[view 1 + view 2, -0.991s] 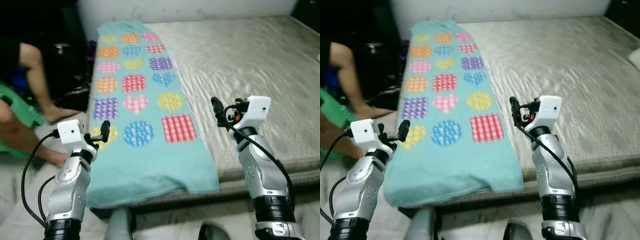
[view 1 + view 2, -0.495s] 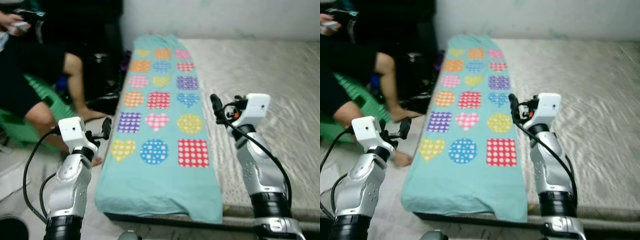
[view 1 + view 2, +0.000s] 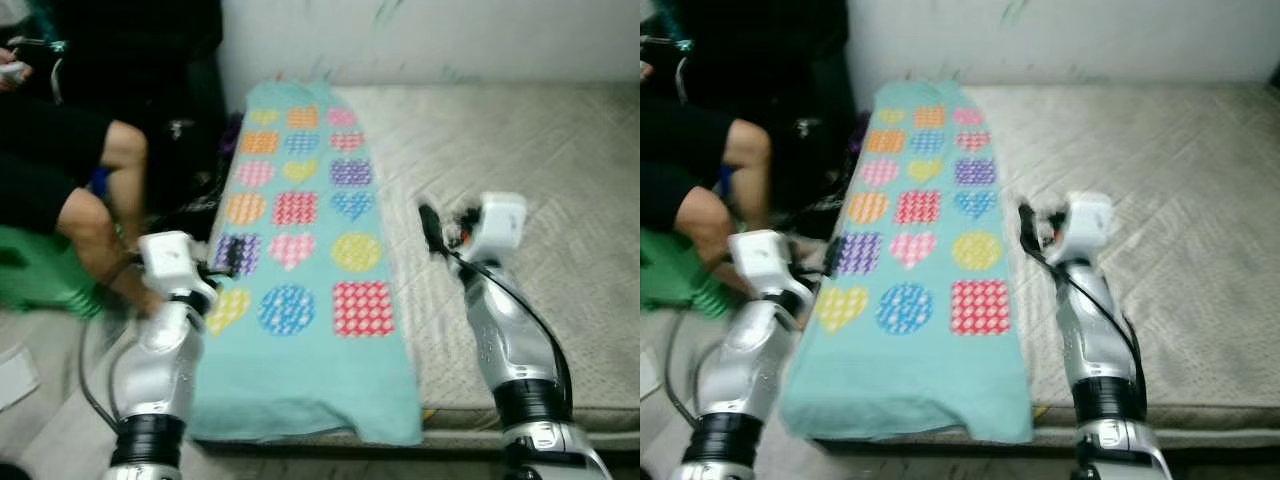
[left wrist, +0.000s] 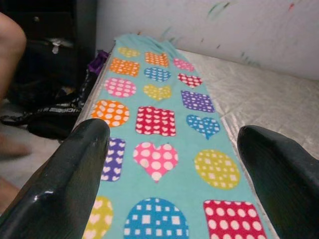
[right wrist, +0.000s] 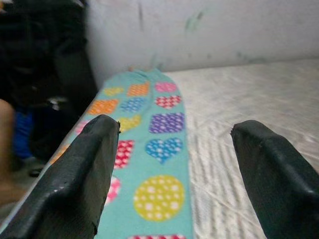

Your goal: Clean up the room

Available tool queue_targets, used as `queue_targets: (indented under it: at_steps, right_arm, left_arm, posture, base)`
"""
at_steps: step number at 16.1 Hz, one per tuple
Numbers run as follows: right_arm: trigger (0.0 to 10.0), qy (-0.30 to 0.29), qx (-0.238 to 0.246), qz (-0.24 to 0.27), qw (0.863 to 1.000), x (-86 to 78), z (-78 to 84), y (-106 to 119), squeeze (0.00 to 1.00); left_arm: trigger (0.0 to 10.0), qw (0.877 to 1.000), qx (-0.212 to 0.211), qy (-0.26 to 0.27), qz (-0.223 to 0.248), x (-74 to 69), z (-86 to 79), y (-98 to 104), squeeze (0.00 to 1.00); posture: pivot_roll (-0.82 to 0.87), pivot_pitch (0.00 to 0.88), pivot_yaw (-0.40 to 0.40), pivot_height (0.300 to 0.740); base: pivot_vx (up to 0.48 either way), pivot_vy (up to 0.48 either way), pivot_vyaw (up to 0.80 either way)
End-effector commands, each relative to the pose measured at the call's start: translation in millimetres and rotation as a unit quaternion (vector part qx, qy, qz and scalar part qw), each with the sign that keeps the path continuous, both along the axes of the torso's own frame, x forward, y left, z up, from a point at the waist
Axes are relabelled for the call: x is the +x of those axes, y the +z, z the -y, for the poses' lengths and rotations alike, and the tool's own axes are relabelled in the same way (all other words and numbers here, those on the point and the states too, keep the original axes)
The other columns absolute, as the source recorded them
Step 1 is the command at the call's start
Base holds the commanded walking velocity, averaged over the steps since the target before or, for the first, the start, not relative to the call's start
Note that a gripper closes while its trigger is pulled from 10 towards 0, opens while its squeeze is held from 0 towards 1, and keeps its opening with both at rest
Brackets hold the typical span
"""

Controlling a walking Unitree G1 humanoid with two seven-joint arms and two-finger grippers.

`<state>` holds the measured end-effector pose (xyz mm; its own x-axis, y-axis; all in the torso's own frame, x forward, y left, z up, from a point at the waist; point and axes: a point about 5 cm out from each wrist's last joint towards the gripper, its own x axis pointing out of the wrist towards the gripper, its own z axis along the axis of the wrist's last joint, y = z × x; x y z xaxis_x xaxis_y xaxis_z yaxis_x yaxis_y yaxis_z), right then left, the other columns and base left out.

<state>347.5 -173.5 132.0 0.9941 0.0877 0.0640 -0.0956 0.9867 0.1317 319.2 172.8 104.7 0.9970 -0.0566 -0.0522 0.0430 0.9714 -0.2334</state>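
The left claw (image 3: pixel 236 258) is raised in front of the robot, with its two black fingers (image 4: pixel 75 169) set wide apart and nothing between them. It hangs over the left edge of the teal blanket (image 3: pixel 300 250), about level with the purple patch. The right claw (image 3: pixel 428 222) is also raised, fingers (image 5: pixel 94 164) spread wide and empty, and it stands over the bare mattress (image 3: pixel 540 190) just beside the right edge of the blanket.

So the blanket lies between the two claws and runs away from them. Its long axis goes from the foot of the bed, where the near end hangs a little over the edge, straight up toward the white wall (image 3: pixel 430 40). It is a narrow strip along the left side of the bed, with rows of dotted hearts, circles and squares. It looks flat and smooth, so in my judgement it could be either laid out already or waiting to be folded; the pictures do not settle this. Both claws are about equally near to it, each one close to its own long edge.

Around it: at the left of the bed a person (image 3: pixel 90 190) sits on something green (image 3: pixel 40 285), the legs close to the left arm. Dark bags (image 4: pixel 50 114) lie on the floor beside the bed. I think the person's legs are the main thing that could be in the way of the left arm.
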Motion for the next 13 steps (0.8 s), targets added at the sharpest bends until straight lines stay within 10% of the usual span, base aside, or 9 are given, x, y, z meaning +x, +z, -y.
queue_targets:
  at_steps: [1,8,13]
  right_arm:
    - [10.0,0.021,-0.007,0.012,1.000,3.5,-18.4,4,0.00]
    - [10.0,0.016,-0.040,0.011,0.999,-3.7,-18.0,-8,0.00]
    - [10.0,-0.049,-0.142,-0.022,0.988,-34.1,20.6,-37,0.00]
  left_arm:
    - [10.0,1.000,0.011,0.011,-0.001,0.4,-8.3,-1,0.00]
    - [10.0,1.000,0.013,0.015,0.003,-6.8,-1.7,-11,0.00]
    - [10.0,0.997,0.044,0.054,-0.043,-59.1,-34.8,-46,0.00]
  posture:
    - [-0.01,0.000,0.025,0.740]
    - [-0.03,0.000,-0.005,0.740]
    - [-0.02,0.000,-0.024,0.740]
  base:
    - [0.000,0.000,0.00]
    - [0.000,0.000,0.00]
    - [0.000,0.000,0.00]
